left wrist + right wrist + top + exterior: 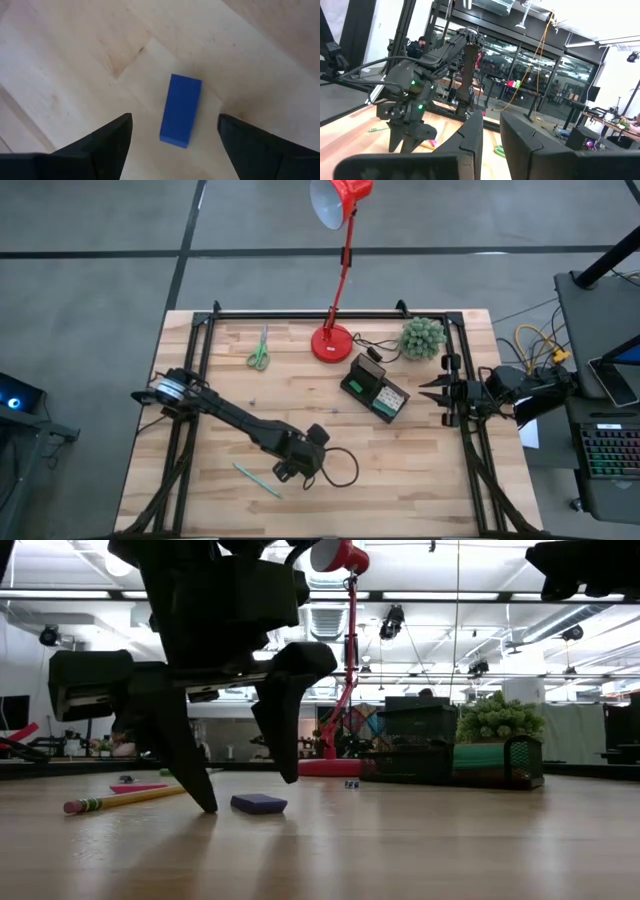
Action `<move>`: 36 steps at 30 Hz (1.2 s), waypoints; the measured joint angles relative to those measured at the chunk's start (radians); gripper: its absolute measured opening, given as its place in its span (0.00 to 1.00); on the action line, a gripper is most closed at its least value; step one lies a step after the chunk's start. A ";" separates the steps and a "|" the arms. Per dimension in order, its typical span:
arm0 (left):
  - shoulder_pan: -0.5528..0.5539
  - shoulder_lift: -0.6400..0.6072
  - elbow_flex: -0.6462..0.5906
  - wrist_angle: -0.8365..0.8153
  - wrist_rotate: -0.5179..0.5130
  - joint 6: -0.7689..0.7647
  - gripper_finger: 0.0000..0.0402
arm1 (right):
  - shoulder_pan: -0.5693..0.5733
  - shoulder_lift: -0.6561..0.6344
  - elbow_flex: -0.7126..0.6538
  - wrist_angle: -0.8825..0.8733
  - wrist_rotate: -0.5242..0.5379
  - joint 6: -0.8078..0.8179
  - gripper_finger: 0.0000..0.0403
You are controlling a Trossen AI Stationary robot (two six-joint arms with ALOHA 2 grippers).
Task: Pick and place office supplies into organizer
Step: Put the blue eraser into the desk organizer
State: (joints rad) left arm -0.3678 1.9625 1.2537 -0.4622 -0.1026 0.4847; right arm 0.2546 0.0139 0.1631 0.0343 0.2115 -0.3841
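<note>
Fingers [112,145] astride blue piece [180,110]

Blue block hidden under the left gripper [285,472] from above; organizer [374,389] contents too small to tell; pencil [125,800] partly hidden.

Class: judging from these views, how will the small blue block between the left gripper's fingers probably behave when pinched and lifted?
The blue block lies flat with squared faces, so it probably won't roll. Small, so likely light. The open left gripper straddles it; it might twist if pinched unevenly.
</note>
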 joint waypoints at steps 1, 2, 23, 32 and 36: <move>0.001 0.007 0.007 -0.006 0.003 0.002 0.71 | 0.000 0.000 0.000 0.000 0.000 -0.006 0.14; 0.001 0.007 0.013 -0.008 0.003 0.015 0.70 | 0.000 0.000 0.000 0.000 0.000 -0.010 0.14; 0.112 0.018 0.032 -0.023 0.274 0.044 0.66 | 0.000 0.000 0.000 0.000 0.000 -0.011 0.14; 0.124 0.018 0.031 -0.019 0.282 0.019 0.61 | 0.000 0.000 0.000 0.000 0.000 -0.010 0.14; 0.124 0.018 0.031 -0.018 0.282 0.017 0.53 | 0.000 0.000 0.000 0.000 0.000 -0.010 0.14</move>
State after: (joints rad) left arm -0.2436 1.9800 1.2842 -0.4805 0.1791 0.5013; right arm 0.2550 0.0135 0.1631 0.0345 0.2115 -0.3939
